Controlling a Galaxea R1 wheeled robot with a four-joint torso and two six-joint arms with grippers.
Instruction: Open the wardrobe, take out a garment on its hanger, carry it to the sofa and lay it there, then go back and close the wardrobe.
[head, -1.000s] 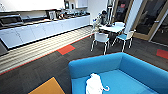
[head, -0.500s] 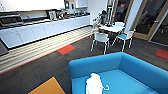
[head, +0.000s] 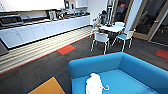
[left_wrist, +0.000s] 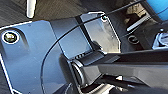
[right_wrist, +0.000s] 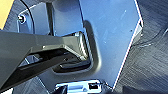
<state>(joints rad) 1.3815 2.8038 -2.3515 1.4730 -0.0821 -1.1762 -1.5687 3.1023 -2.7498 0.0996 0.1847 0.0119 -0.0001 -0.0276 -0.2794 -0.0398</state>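
step: I think the laying part is done; the garment (head: 94, 84) lies on the seat of the sofa (head: 140, 70), hanger (head: 106, 87) hook poking out beside it | my grippers: both open | next: I must go back and shut the wardrobe

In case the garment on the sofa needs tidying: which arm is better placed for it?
Left, tentatively: its wrist view catches the blue edge of the sofa, where the garment lies on the seat.
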